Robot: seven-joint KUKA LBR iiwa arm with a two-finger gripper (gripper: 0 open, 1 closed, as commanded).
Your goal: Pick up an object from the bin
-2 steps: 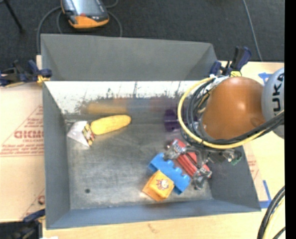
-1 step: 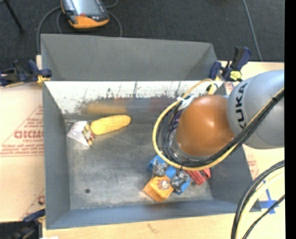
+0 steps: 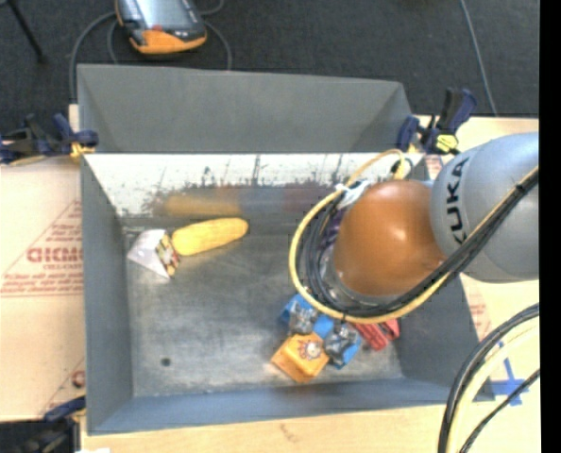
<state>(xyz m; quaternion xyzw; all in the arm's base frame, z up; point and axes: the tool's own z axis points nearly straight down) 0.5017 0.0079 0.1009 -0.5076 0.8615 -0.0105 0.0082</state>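
Camera view: cover [image 3: 384, 239] overhangs toy heap [image 3: 311, 343]; corn [image 3: 208, 236] apart.

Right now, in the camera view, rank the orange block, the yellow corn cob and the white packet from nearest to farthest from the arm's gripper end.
Measured from the orange wrist cover:
1. Orange block, just below it, near the front wall of the bin.
2. Yellow corn cob, well to its left.
3. White packet, farthest left, beside the cob.

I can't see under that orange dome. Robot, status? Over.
Gripper low at bin's right side, grip unclear. Over a heap: blue pieces, orange block, red piece. Yellow corn and packet lie apart, left.
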